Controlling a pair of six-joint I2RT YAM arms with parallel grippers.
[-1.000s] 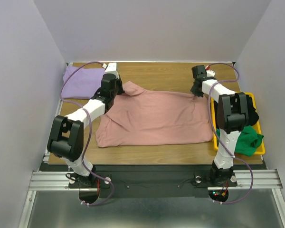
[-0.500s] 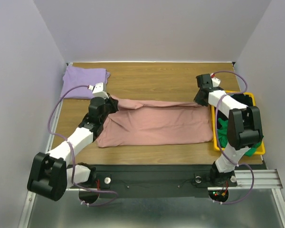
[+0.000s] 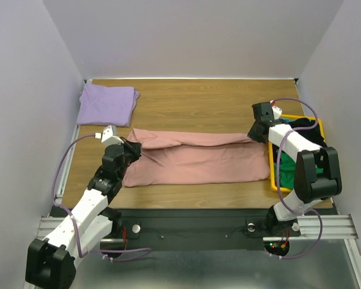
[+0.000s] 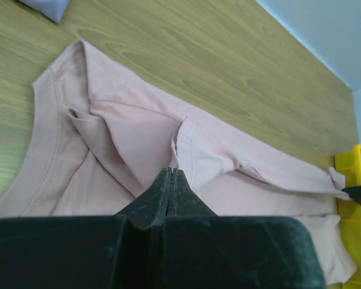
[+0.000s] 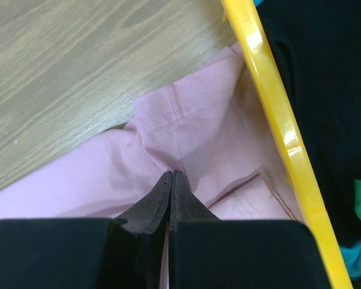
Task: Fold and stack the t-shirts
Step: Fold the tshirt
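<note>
We note pink t-shirt [image 3: 198, 164] doubled lengthwise, creased; left gripper [image 3: 132, 150] and right gripper [image 3: 256, 133] both pinch its folded-over edge.

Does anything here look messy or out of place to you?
Mostly the pink shirt: its half-made fold is lumpy and creased near the left gripper, and its right end crowds the rim of the yellow bin. The lavender shirt lies neatly folded at the far left corner.

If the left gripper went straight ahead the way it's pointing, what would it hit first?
The pink t-shirt: the left gripper, shut on a fold of it, has more of that cloth right ahead; past it probably wooden table, depth unclear.
</note>
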